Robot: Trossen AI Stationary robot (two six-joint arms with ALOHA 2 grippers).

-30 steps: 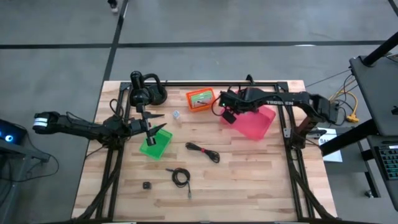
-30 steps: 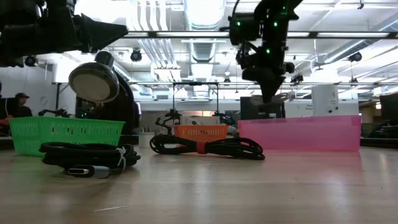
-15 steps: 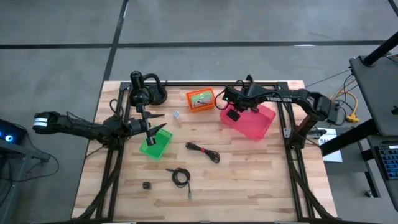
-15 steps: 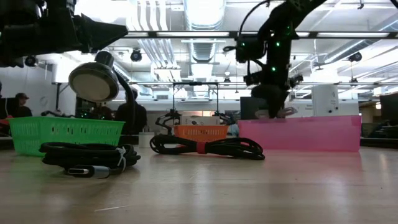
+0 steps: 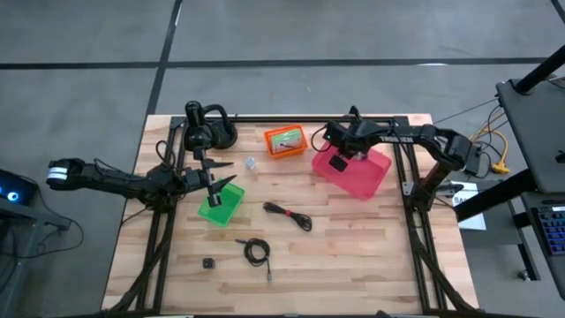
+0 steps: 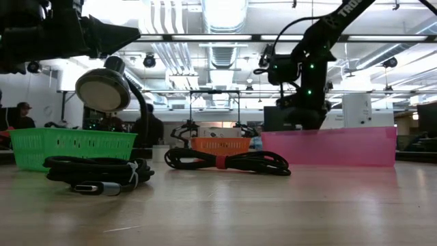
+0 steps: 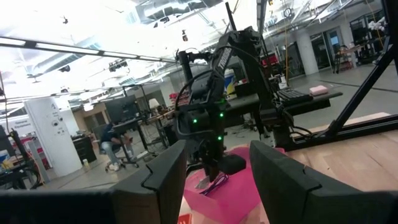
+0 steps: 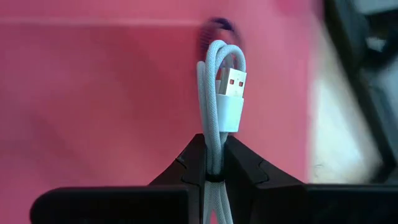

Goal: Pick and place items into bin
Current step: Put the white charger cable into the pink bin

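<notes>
Evenly lit from overhead, soft short shadows on the pale wooden table (image 5: pixel 353 247). Strongly backlit at table height: glaring white ceiling lights (image 6: pixel 225 14), dark arms reduced to silhouettes. Sharp on the looped pale woven cable (image 8: pixel 219 106); blurred across the pink plastic bin (image 8: pixel 99 93) behind.

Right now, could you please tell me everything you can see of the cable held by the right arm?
The cable is pale, lilac-white, with a braided-looking sheath, folded into a tight loop. A USB plug with a light housing and a metal tip sits at the top, pointing up beside the bend. The right pincer is shut on it, its dark fingers pinching the strands low down so the loop stands upright above them. It hangs over the pink bin, not touching it as far as can be seen.
</notes>
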